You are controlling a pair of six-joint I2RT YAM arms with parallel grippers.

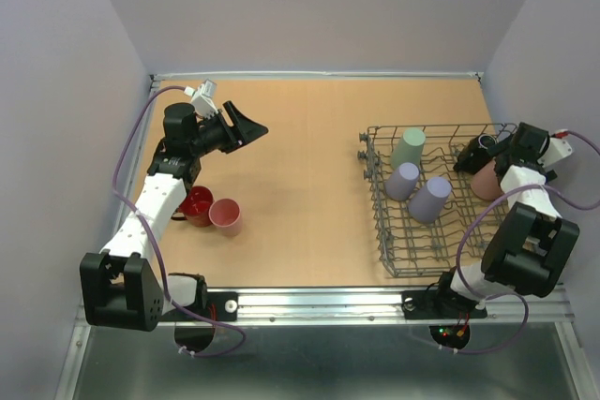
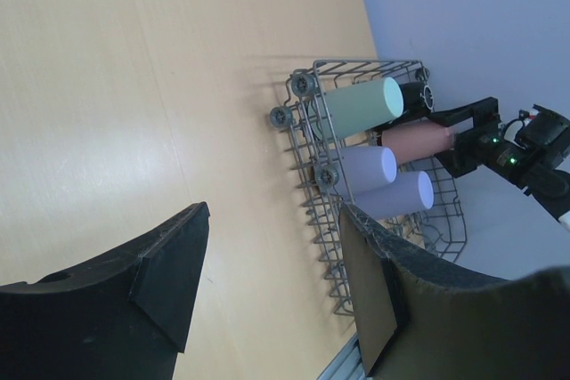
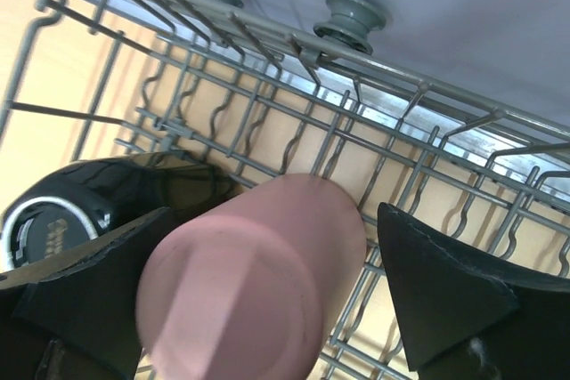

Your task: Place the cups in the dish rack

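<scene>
Right claw (image 3: 276,220): spread wide, fingers (image 3: 89,300) on either side of a pink cup (image 3: 258,300), with a clear gap on the right-hand side. Cannot tell whether touching on the other side. Not clamped. Base of that pink cup turned toward the wrist camera, its body lying over the wires of the dish rack (image 1: 427,126), hard by the rack's right wall. Just left of it in the wrist view, a dark mug (image 3: 116,189), glossy, also inside the rack and touching or nearly touching the pink cup.

Farther left within the rack, as seen from above: a sage-green cup (image 1: 408,147) at the far end, then the far lavender cup (image 1: 403,181) and the near lavender cup (image 1: 430,199) side by side, all tilted among the tines. Rack itself on the right half of the surface (image 1: 300,166).

Left claw (image 2: 272,246): partly parted, holding nothing, hanging above bare surface at the far left, well apart from the rack. Near the left arm, closer in, a red mug (image 1: 197,205) and a second pink cup (image 1: 226,216), upright, mouths up, standing just beside each other on the surface.
</scene>
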